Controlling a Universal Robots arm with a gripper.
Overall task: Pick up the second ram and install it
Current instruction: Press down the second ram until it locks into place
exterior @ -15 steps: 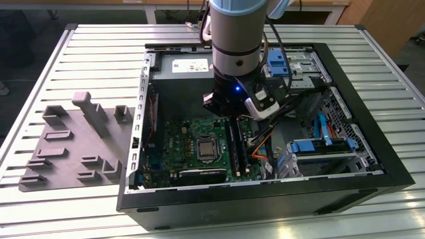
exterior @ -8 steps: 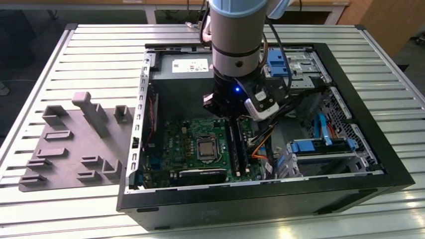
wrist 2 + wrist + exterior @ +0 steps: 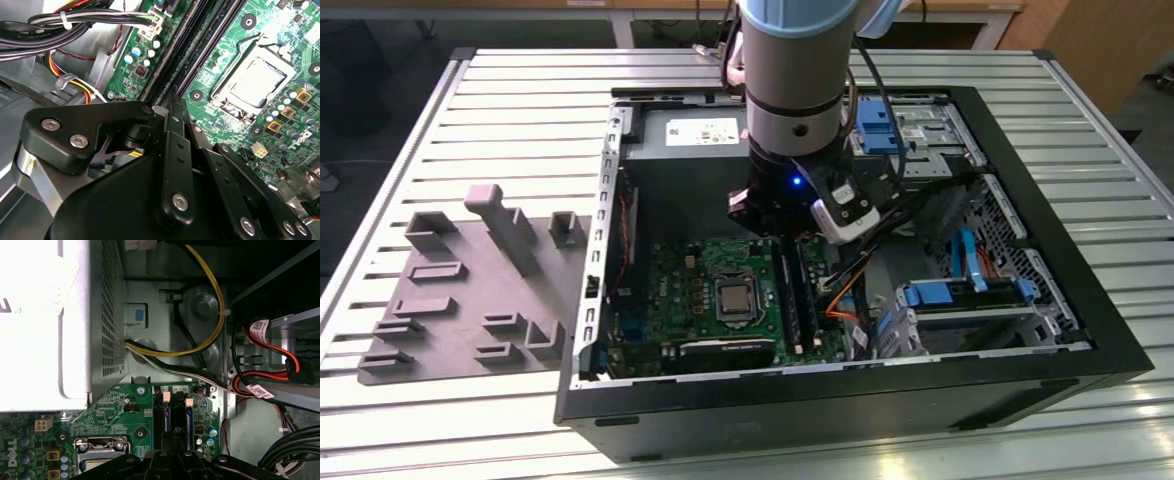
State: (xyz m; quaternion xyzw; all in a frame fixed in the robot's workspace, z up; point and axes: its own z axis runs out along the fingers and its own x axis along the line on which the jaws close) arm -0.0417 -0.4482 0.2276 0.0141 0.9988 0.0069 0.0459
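Second wrist view: gripper (image 3: pixel 172 102) jaws narrow over the motherboard's (image 3: pixel 280 125) RAM slots (image 3: pixel 200 45), perhaps pinching the second ram.

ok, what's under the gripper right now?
The RAM slots on the motherboard, running beside the CPU socket. The gripper hangs right over them inside the case. Its body covers the slot section below it, so whether a stick is seated there can't be seen.

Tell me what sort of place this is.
Probably a lab or workshop bench for computer assembly: an open computer case lies on a slatted metal table, a grey plastic tray sits beside it, and the robot arm reaches over the motherboard.
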